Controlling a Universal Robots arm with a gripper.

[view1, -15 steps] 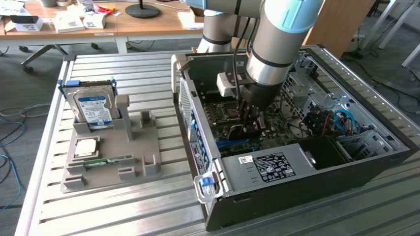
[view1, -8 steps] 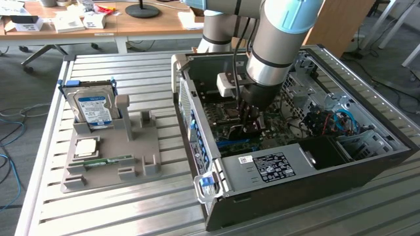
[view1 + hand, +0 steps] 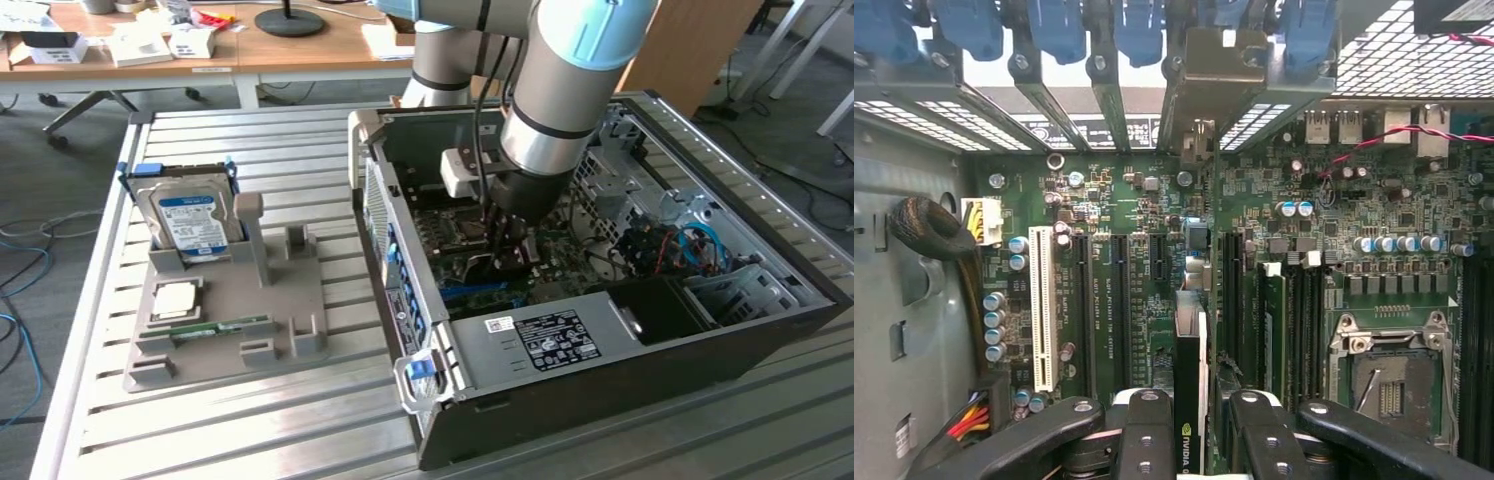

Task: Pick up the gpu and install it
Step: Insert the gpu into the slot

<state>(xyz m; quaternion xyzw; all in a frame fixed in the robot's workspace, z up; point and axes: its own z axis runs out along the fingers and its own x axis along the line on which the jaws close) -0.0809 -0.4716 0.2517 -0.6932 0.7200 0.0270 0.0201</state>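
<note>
The gpu [image 3: 1191, 375] stands edge-on between my two black fingers [image 3: 1145, 432], its dark face with a green logo showing and its silvery bracket [image 3: 1206, 70] reaching up to the case's rear slot openings. My gripper [image 3: 1191, 425] is shut on the card and holds it over the long black expansion slots of the green motherboard [image 3: 1144, 200]. In the exterior view the gripper [image 3: 514, 258] reaches straight down into the open computer case [image 3: 747, 330], low over the motherboard. Whether the card's edge sits in a slot I cannot tell.
A white slot [image 3: 1041, 305], blue bracket latches [image 3: 1054, 25] and the CPU socket [image 3: 1389, 375] surround the card. Beside the case, a grey fixture [image 3: 287, 320] holds a blue-labelled hard drive [image 3: 191, 222], a processor chip [image 3: 176, 298] and a memory stick [image 3: 214, 327]. The power supply [image 3: 561, 340] fills the case's near corner.
</note>
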